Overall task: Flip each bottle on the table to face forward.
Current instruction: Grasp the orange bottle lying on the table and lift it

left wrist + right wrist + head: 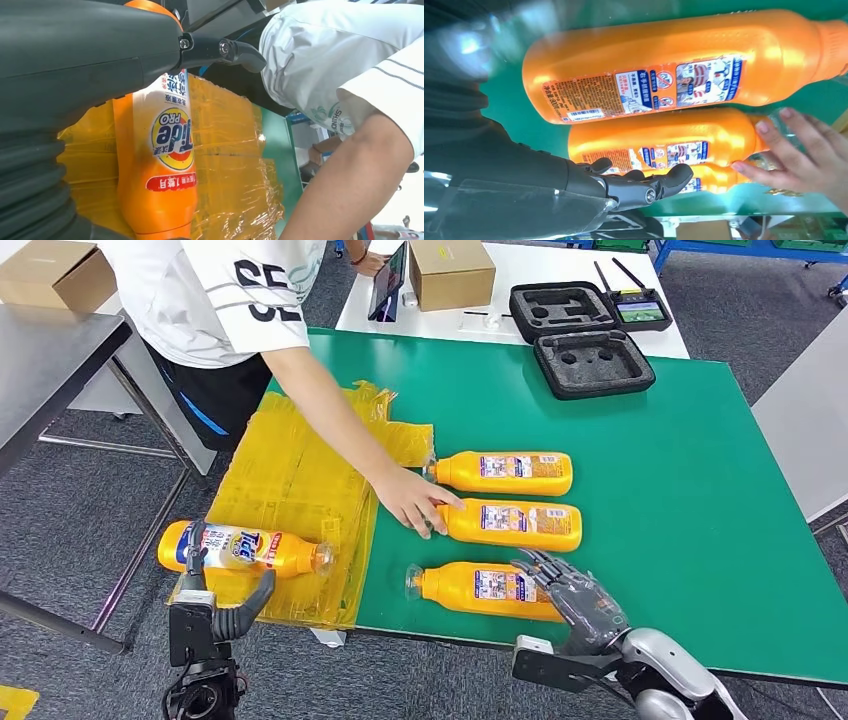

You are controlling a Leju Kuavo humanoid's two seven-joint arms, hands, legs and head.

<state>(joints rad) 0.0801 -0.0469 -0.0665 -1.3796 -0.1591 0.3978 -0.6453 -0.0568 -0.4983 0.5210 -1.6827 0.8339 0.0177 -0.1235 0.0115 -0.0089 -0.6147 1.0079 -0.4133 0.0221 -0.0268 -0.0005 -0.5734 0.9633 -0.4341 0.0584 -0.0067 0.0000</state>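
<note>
in the head view our left robot hand grips an orange plastic tide bottle over crinkled yellow plastic wrap, while our right robot hand rests open-fingered on the nearest of three orange bottles on the green tabletop. the left wrist view shows that bottle's front label, and the right wrist view shows back labels, with a person's hand touching the middle orange bottle.

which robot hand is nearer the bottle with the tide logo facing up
Left. The left hand grips the Tide bottle lying on the yellow plastic sheet. The right hand is across the table at the nearest back-label bottle.

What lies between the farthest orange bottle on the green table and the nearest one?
In the head view, a third orange bottle, touched by a person's hand.
</note>
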